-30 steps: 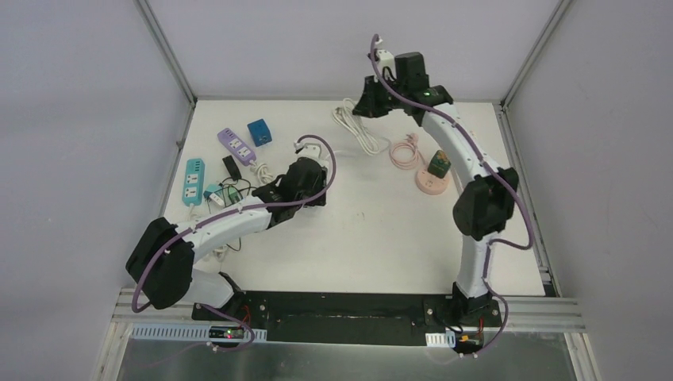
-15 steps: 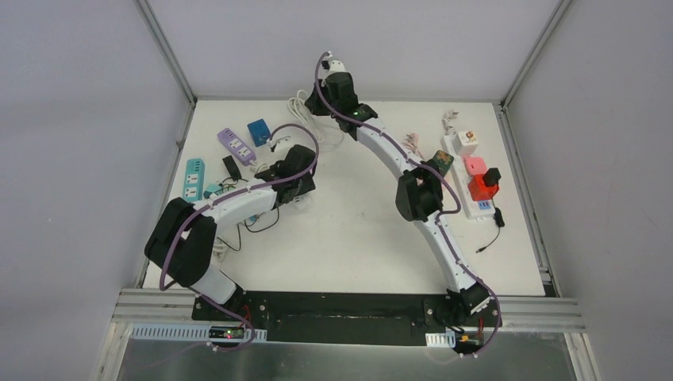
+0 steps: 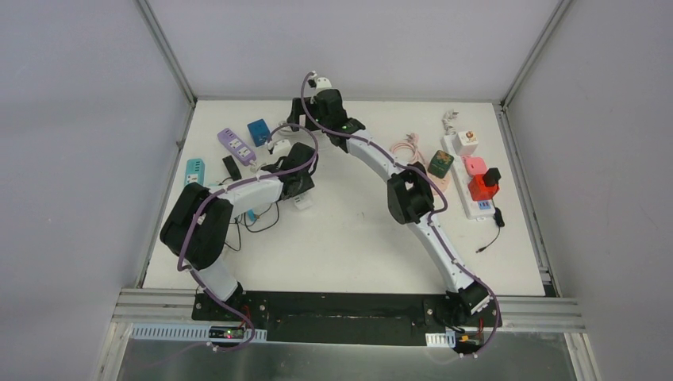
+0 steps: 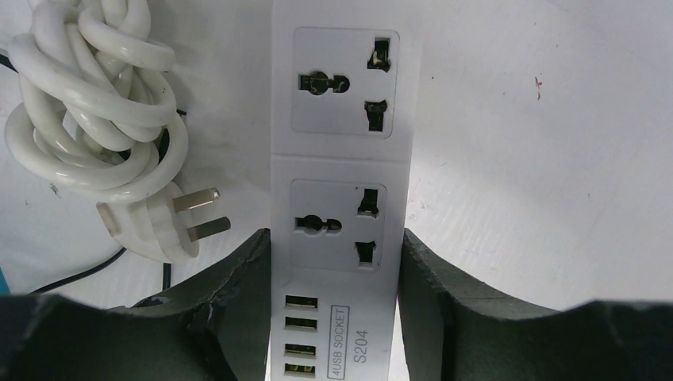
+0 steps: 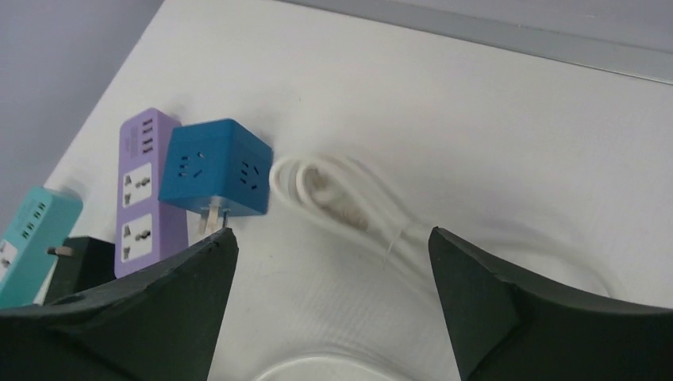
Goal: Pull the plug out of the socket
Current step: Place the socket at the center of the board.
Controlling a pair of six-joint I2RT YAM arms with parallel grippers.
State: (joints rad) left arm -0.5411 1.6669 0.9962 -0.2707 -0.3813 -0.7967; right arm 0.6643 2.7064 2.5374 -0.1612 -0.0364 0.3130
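Print "4USB SOCKET S204" marks white strip clamped by left hand; right hand spread apart.

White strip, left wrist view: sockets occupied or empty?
Empty: both visible sockets on the white strip show bare holes; plug lies beside it.

In the left wrist view, the white power strip is cut off by the top and bottom edges. Its lower sides are covered by the fingers of the left gripper. The coiled white cord is cropped at the top left corner, and a thin black cable is lost behind one finger.

In the right wrist view, the teal power strip is cut by the left edge. The near end of the purple power strip and part of a black adapter are hidden behind a finger of the right gripper. The white cable is cropped at the bottom edge.
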